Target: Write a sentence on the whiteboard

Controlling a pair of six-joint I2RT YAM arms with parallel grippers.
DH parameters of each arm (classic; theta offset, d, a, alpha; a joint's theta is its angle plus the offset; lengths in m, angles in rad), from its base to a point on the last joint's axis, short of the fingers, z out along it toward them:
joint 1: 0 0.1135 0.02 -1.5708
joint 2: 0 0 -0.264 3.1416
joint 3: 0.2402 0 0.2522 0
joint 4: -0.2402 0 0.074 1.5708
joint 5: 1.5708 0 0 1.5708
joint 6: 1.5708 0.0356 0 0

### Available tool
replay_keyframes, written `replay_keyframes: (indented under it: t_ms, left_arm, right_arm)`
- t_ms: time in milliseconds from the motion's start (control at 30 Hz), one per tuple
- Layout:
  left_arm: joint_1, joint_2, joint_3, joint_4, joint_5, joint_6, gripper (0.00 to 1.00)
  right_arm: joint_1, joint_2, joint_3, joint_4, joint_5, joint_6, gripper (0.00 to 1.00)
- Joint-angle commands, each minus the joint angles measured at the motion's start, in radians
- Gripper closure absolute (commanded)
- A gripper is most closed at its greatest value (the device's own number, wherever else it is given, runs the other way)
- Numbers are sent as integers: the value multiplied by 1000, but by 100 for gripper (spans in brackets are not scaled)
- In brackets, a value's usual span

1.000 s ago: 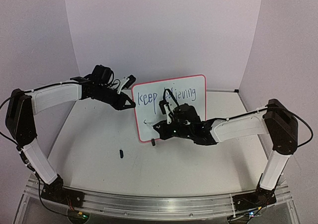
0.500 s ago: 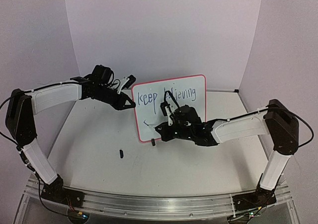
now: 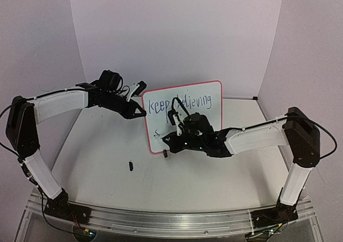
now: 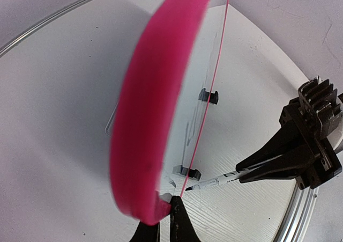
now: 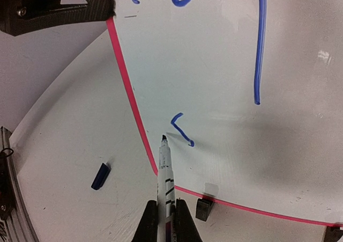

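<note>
Two claws: left claw [image 4: 166, 220] pinches the edge of the one whiteboard [image 3: 213, 110]; right claw [image 5: 164, 210] grips one marker [image 5: 163, 164], one blue cap [image 5: 100, 176] lying to its left

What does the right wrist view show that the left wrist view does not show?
Only the right wrist view: the blue writing on the whiteboard face and the blue cap lying on the table. Only the left wrist view: the right gripper seen from the side, shut on the marker. Both: the whiteboard, the marker tip close to it, and a black clip foot.
</note>
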Motion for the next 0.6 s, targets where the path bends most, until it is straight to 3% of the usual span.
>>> replay_keyframes:
  t_ms: [0, 567]
  left_arm:
    - [-27, 49, -14, -134, -75, 40, 100]
    - [-28, 46, -13, -137, -78, 40, 100]
  right_arm:
    - [6, -20, 20, 41, -35, -7, 100]
    - [5, 7, 16, -4, 53, 24, 100]
